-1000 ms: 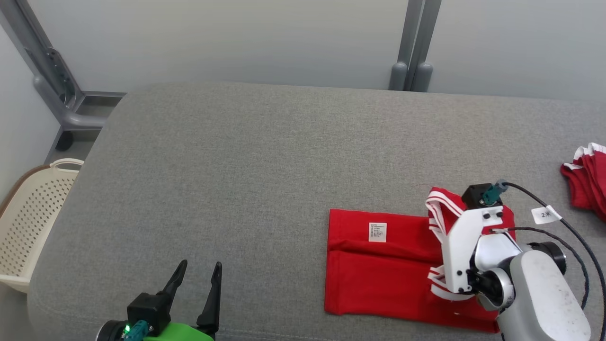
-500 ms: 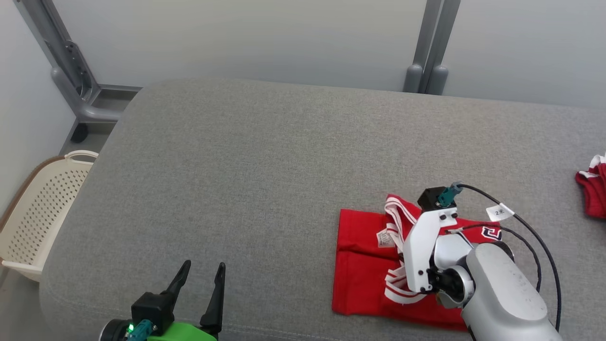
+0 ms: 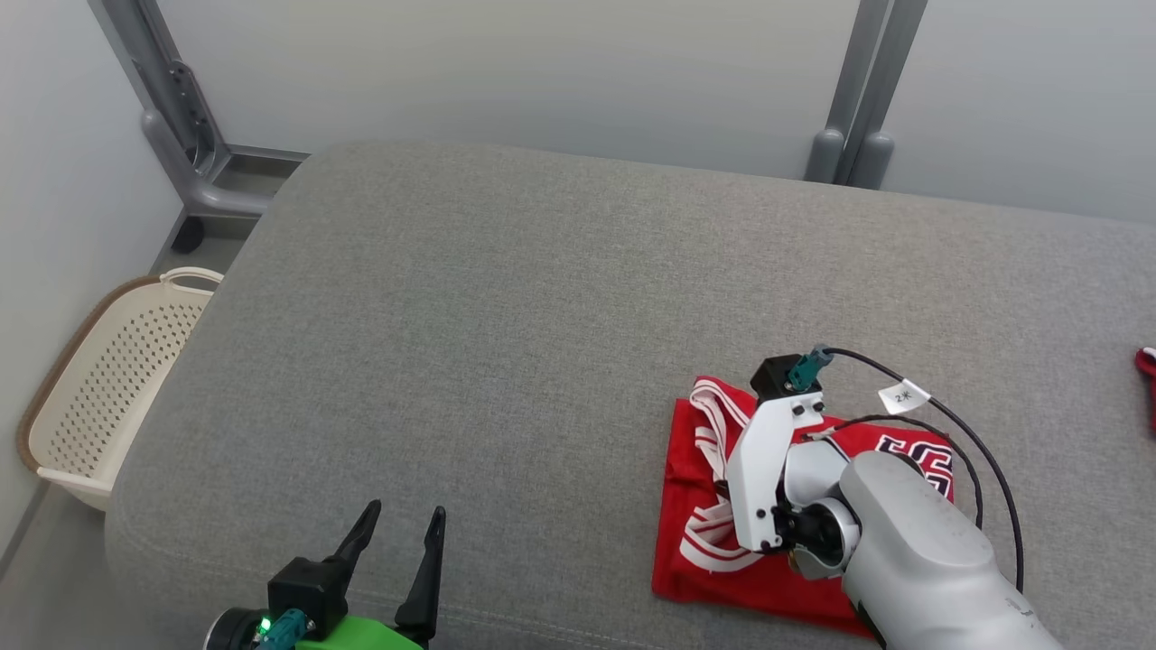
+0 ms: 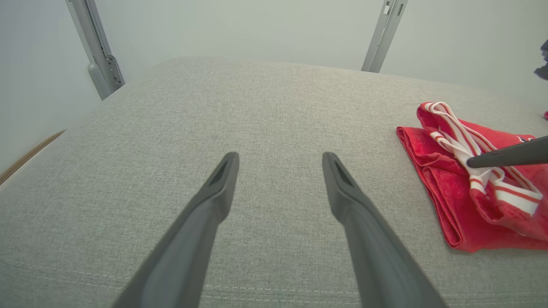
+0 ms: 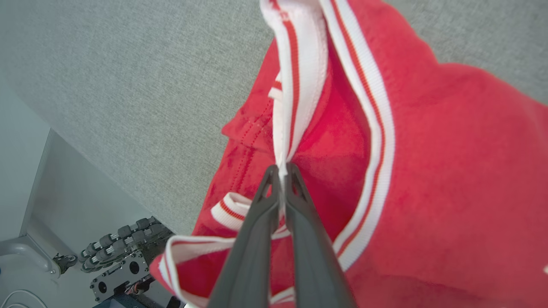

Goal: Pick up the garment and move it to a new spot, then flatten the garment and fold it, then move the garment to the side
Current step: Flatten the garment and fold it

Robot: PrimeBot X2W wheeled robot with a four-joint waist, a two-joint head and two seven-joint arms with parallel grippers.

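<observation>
Garments (image 3: 688, 583): at least two, red, on cushion (image 3: 506, 316)
Left gripper (image 3: 405, 511): fingers apart, empty
Right gripper (image 5: 281, 167): clamped on garment trim
Basket (image 3: 108, 379): one

A broad padded surface (image 3: 542, 298) covered in grey woven fabric, with rounded corners, stands before pale grey wall panels (image 3: 506, 72). Grey metal posts (image 3: 862, 108) rise behind it. A cream perforated basket (image 3: 99, 388) sits on the floor (image 3: 23, 578) at its left.

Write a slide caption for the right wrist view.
Right gripper shut on the striped trim of a red garment, above a grey upholstered surface.
</observation>
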